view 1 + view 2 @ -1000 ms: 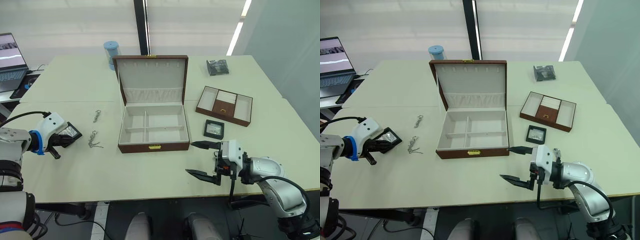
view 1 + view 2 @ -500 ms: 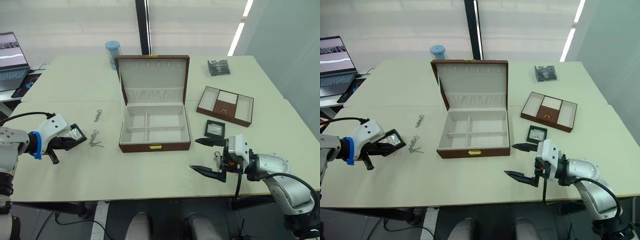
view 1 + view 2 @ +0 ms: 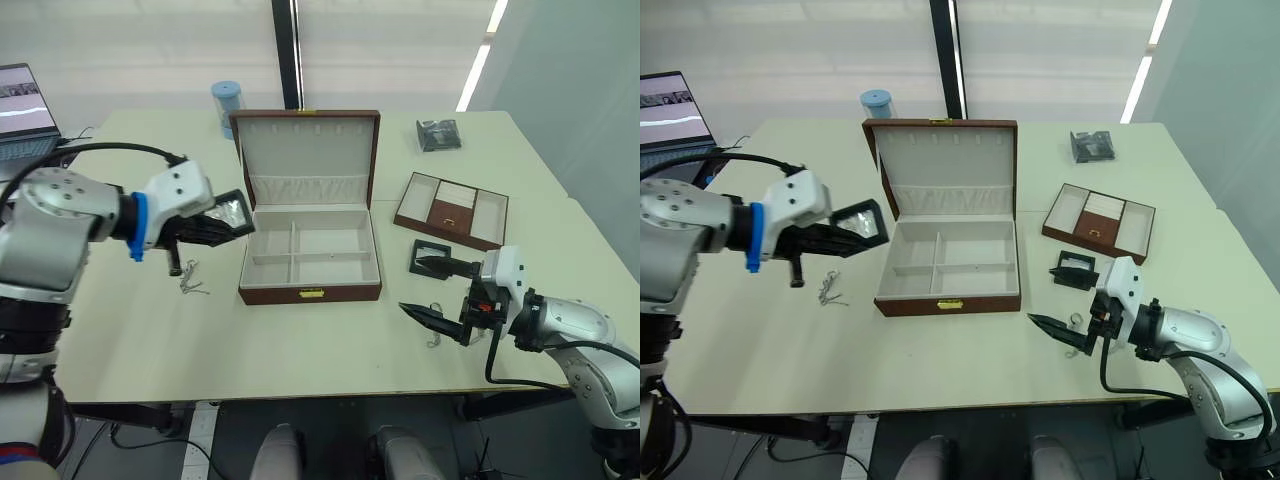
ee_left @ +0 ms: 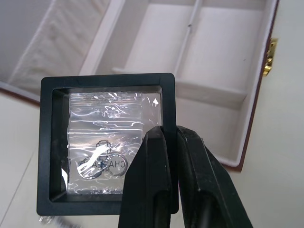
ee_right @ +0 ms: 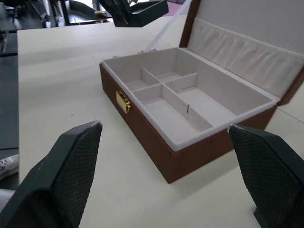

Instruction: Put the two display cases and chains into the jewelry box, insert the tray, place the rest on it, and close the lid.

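Left gripper (image 3: 222,226): clenched on one edge of a case (image 4: 107,143), held in the air just beyond the box's (image 3: 311,250) left wall, at its lid-side corner. The left wrist view shows the two fingers (image 4: 154,190) pressed together over the case's rim, and through the clear window a crinkled plastic bag with a small ring and printed logo; the box's cream compartments lie past the case. The eye views add that the lid (image 3: 306,158) stands upright behind the box, ahead of and to the right of this gripper, and that one chain (image 3: 191,279) lies on the table (image 3: 300,340) below and slightly behind the gripper. Right gripper (image 3: 436,291): fingers spread wide, grasping nothing, low over the table to the right of the box's front. The second case (image 3: 429,258) lies on the table at the tip of its farther finger; a small silver chain (image 3: 436,333) lies by its nearer finger. The tray (image 3: 450,209) sits farther ahead, near the second case and apart from the box. The right wrist view shows the box between the two open fingers, gold clasp (image 5: 123,101) facing the gripper, compartments empty, and the left gripper's case hanging above the box's far corner. Other items: blue cylinder (image 3: 226,103) behind the lid; dark packet (image 3: 437,134) far ahead of the right gripper; laptop (image 3: 25,100) far to the left.
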Available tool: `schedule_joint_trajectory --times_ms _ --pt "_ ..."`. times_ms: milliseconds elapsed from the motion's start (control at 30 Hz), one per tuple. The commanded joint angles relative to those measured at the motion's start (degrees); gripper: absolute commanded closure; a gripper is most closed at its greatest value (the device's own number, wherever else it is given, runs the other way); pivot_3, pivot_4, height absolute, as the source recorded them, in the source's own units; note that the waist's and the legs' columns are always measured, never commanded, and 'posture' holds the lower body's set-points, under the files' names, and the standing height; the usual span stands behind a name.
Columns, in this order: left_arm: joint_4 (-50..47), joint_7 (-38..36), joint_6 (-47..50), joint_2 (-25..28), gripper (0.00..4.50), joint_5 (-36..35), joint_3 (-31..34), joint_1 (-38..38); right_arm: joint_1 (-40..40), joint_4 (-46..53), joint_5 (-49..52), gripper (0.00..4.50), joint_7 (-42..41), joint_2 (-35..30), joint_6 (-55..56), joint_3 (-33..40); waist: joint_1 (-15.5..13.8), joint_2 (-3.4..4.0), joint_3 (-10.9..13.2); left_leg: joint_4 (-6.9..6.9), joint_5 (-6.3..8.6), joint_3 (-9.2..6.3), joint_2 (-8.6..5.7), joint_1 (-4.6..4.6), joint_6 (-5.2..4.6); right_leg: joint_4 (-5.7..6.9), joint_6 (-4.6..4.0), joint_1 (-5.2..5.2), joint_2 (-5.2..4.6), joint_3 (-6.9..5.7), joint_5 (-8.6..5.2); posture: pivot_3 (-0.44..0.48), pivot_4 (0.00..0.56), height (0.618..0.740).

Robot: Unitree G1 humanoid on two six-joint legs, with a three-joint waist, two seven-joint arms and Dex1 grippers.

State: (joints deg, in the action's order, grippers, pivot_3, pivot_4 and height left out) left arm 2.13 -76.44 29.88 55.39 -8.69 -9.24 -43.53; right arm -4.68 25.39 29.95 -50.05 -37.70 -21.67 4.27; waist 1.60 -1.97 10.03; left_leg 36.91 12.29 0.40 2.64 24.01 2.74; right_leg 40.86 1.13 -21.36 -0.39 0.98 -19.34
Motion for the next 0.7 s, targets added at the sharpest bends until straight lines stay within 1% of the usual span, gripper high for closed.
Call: schedule_joint_trajectory --times_ms 33,133,233,300,433,567,700 --pt "0.4 -0.6 -0.3 -2.8 4.48 1.3 -3.1 -4.3 2.0 2.9 -0.3 0.0 1.9 -0.2 0.9 3.0 0.0 0.0 0.0 -0.01 0.0 0.0 -0.02 0.0 0.0 0.0 0.0 0.01 0.01 0.01 0.0 0.0 0.15 0.74" --pt "4.6 -0.1 -2.4 -7.6 4.48 3.4 -6.6 -8.1 4.1 3.5 -0.7 0.0 3.9 0.3 1.1 4.4 0.1 0.0 0.0 0.01 0.0 0.01 -0.03 -0.01 0.0 0.0 0.0 0.0 0.11 0.03 0.0 0.0 0.15 0.74" --pt "10.4 0.7 -4.7 -12.2 4.48 5.2 -8.7 -11.8 5.3 4.1 -1.3 0.0 5.8 1.0 1.2 4.8 0.0 0.0 0.0 0.03 0.0 -0.03 -0.03 0.0 0.0 0.01 0.0 0.0 0.2 0.01 0.0 0.0 0.15 0.74" --pt "16.1 2.3 -8.7 -15.5 4.48 8.1 -10.9 -14.4 5.6 4.7 -1.7 0.0 7.3 1.7 1.0 4.8 0.0 0.0 0.0 0.04 0.0 0.0 -0.04 0.0 0.0 0.0 -0.01 0.0 0.2 0.04 0.0 0.0 0.15 0.74" --pt "26.0 2.9 -13.7 -21.8 4.48 10.2 -12.5 -18.0 6.5 6.1 -2.1 0.0 9.4 2.8 0.7 4.6 0.1 0.0 0.0 0.04 0.0 0.0 -0.06 0.01 0.0 0.0 0.0 0.0 0.2 0.05 0.0 0.0 0.15 0.74" --pt "32.8 2.9 -17.7 -25.5 4.48 12.2 -13.1 -19.7 7.7 7.4 -2.2 0.0 11.1 3.3 0.5 4.9 0.1 0.0 0.0 0.03 0.0 0.01 -0.06 0.02 0.0 -0.01 0.0 -0.02 0.2 0.05 0.0 0.0 0.15 0.74" --pt "36.3 2.6 -20.3 -27.0 4.48 13.9 -13.4 -20.1 9.0 8.6 -1.9 0.0 12.2 3.3 0.4 5.2 0.1 0.0 0.0 0.03 0.0 0.01 -0.05 0.03 0.0 -0.01 0.0 -0.03 0.21 0.04 0.0 0.0 0.15 0.74"
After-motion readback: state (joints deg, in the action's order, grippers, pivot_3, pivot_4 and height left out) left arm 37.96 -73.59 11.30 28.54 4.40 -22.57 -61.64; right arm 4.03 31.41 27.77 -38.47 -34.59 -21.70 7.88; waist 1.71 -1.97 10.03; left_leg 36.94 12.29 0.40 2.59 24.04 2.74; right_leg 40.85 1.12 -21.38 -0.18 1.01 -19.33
